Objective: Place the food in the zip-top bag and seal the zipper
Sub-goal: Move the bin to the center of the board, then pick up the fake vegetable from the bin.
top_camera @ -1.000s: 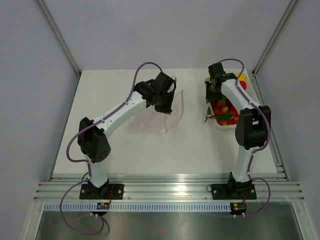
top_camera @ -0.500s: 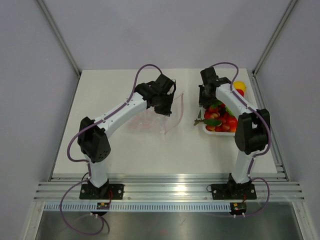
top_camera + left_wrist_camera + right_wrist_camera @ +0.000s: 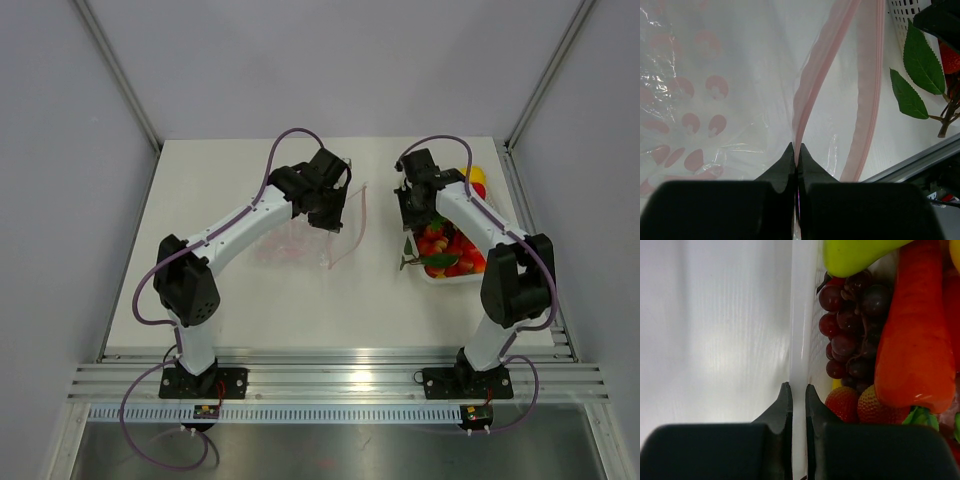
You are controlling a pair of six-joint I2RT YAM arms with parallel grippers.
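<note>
White desk (image 3: pixel 220 300) under both arms. Clear zip-top bag (image 3: pixel 295 240) with pink printed spots, crinkled, lying left of centre, mouth facing right toward the tray. White perforated tray (image 3: pixel 437 277) on the right half of the desk, near the bag mouth but apart from it. Food (image 3: pixel 450 250) piled in the tray: orange carrot (image 3: pixel 912 330), dark purple grapes (image 3: pixel 850 325), strawberries (image 3: pixel 842 402), a yellow-green piece (image 3: pixel 850 255), green leaves (image 3: pixel 922 55) hanging over the near left edge. Pink-red zipper (image 3: pixel 867 100) unsealed, its two strips spread apart. Left pincer (image 3: pixel 796 155) clamped tight on one zipper strip. Right pincer (image 3: pixel 798 392) pinching the tray's left wall, jaws nearly together with the rim between them.
</note>
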